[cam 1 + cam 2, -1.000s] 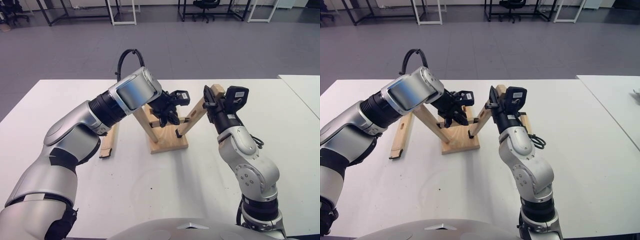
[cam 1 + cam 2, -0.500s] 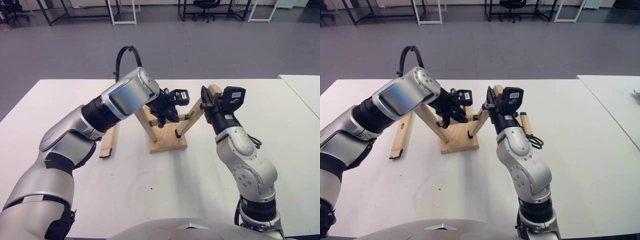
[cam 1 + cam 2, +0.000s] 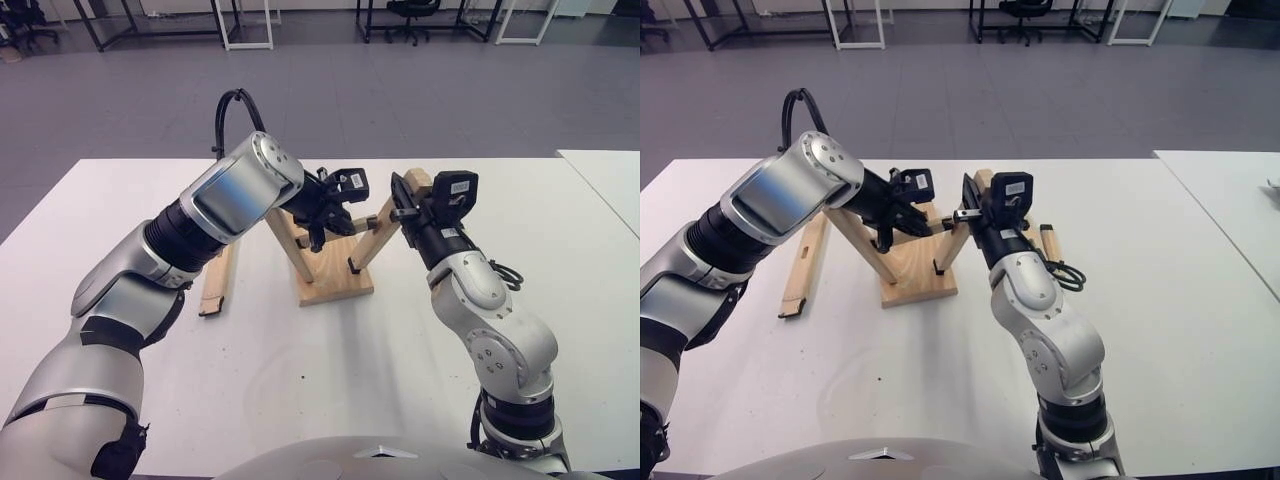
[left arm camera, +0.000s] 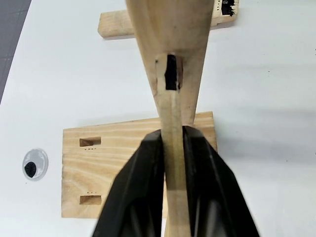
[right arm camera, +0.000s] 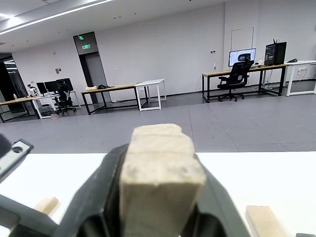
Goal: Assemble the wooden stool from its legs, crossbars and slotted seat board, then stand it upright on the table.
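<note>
left claw (image 4: 172, 134): I am pinching the crossbar (image 4: 171, 111) tight between both fingers, and its far end is sitting in the mortise of a leaning leg (image 4: 170, 34).
right claw (image 5: 160, 195): I am gripping the top end of that same leg (image 5: 160, 163), with my fingers closed on its sides.
stool: it is sitting half-built at the centre of the head view. Both legs are tilting up out of the seat board (image 3: 335, 285), which is lying flat on the table (image 3: 300, 400).
loose parts: one long piece (image 3: 215, 285) is lying left of the board, and a shorter piece (image 3: 1048, 242) is lying just right of my right claw.
risk, joint: if I am pushing the crossbar off line with the mortise, the tenon is likely jamming or slipping back out.
risk, legs: if I am pulling the held leg too far outward, I could be levering its foot out of its slot.
risk, board: nothing is pinning the board down, so a hard sideways push could be sliding or tipping it.
</note>
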